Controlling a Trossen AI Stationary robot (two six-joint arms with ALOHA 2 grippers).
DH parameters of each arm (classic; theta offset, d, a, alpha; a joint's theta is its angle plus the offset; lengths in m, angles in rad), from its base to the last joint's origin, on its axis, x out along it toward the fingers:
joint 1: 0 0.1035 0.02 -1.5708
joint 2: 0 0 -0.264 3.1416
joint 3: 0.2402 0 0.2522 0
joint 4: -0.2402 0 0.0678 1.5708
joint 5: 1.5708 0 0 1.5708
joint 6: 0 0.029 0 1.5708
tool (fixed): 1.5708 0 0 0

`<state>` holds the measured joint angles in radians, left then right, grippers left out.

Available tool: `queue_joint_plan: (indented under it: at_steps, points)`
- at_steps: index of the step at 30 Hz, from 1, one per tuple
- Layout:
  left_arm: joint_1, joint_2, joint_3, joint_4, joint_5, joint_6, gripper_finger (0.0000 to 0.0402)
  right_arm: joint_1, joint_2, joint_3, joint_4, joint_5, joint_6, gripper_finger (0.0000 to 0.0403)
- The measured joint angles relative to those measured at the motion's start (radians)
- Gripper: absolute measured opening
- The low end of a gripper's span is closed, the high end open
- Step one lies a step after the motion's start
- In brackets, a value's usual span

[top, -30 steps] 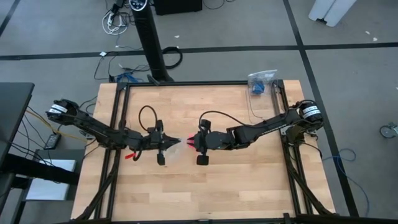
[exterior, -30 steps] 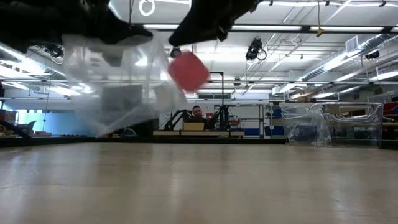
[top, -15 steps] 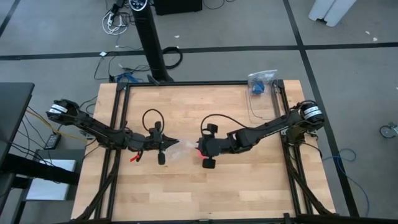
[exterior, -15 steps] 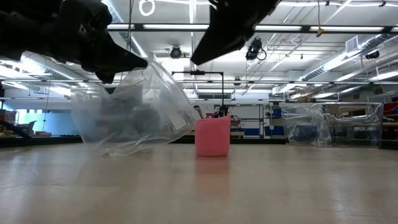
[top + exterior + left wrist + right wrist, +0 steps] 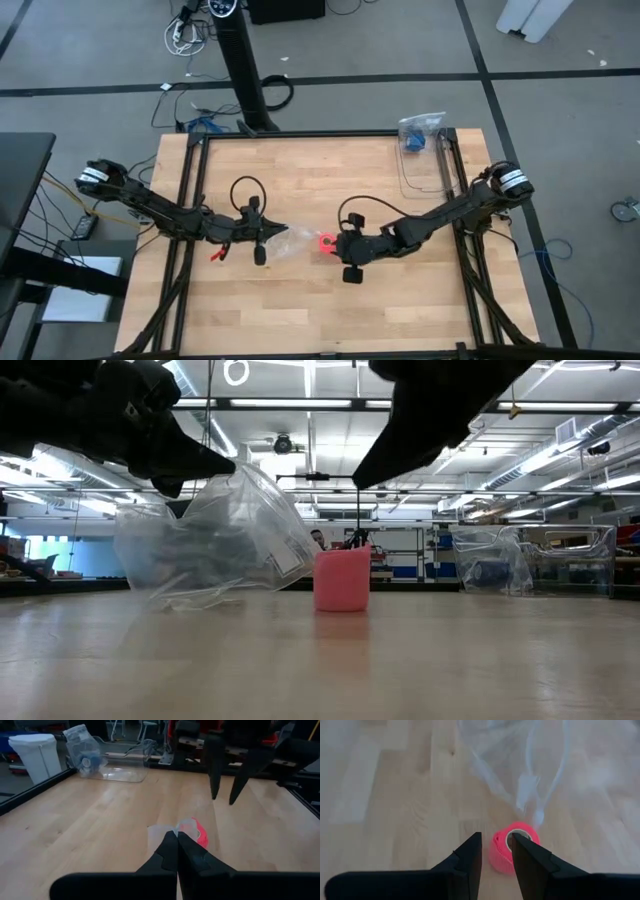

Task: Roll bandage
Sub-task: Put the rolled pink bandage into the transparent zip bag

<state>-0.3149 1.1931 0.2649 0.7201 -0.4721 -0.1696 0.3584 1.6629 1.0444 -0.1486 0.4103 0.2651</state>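
Bright pink rolled bandage [image 5: 324, 241] upright on its end near mid-table, hollow core facing up

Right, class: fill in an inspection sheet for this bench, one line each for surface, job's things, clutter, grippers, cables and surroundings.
Surface: wooden table, framed by black rails.
Job's things: pink bandage roll stands upright on the table mid-bench, free of both grippers.
Clutter: clear plastic bag beside the roll; transparent container with another bag at the far right corner.
Grippers: left gripper jaws shut on the plastic bag's edge; right gripper jaws open, above and just to the right of the roll.
Cables: black loops on both arms; loose leads on the floor beyond the table.
Surroundings: grey floor, black stand post, workshop room behind.
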Motion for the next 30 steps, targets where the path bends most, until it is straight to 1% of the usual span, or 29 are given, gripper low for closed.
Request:
queue_joint_plan:
  at_steps: [2, 4, 6, 10, 12, 15, 18, 22, 25, 27, 30]
  points:
    - [0.000, 0.000, 0.000, -0.002, 0.000, -0.003, 0.0001, 0.015, -0.014, -0.006, 0.010, 0.022, 0.030, 0.0107]
    - [0.000, 0.000, 0.000, -0.004, 0.001, -0.006, 0.0001, 0.023, -0.016, -0.006, 0.000, 0.023, 0.068, 0.0112]
    - [0.000, 0.000, 0.000, -0.012, 0.001, -0.010, 0.0001, 0.036, -0.014, -0.007, -0.013, 0.020, 0.071, 0.0118]
    - [0.000, 0.000, 0.000, -0.033, 0.002, -0.023, 0.0001, 0.063, -0.014, -0.007, -0.029, 0.007, 0.003, 0.0127]
    - [0.000, 0.000, 0.000, -0.042, 0.002, -0.026, 0.0001, 0.067, -0.014, 0.002, -0.036, -0.022, -0.020, 0.0128]
    - [0.000, 0.000, 0.000, -0.043, 0.002, -0.034, 0.0001, 0.044, -0.014, 0.011, -0.031, -0.096, -0.031, 0.0127]
    - [0.000, 0.000, 0.000, -0.050, 0.002, -0.034, 0.0001, 0.007, -0.014, 0.011, -0.034, -0.101, -0.051, 0.0129]
    - [0.001, 0.000, 0.000, -0.060, 0.002, -0.038, 0.0001, -0.036, -0.013, 0.011, -0.035, -0.156, -0.105, 0.0137]
    - [0.001, 0.000, 0.000, -0.061, 0.004, -0.039, 0.0001, -0.057, 0.009, 0.011, -0.040, -0.156, -0.204, 0.0145]
    - [0.001, 0.000, 0.000, -0.063, 0.005, -0.039, 0.0001, -0.078, 0.038, 0.019, -0.024, -0.176, -0.261, 0.0149]
    - [0.001, 0.000, 0.000, -0.067, 0.006, -0.043, 0.0001, -0.098, 0.073, 0.034, -0.042, -0.190, -0.291, 0.0155]
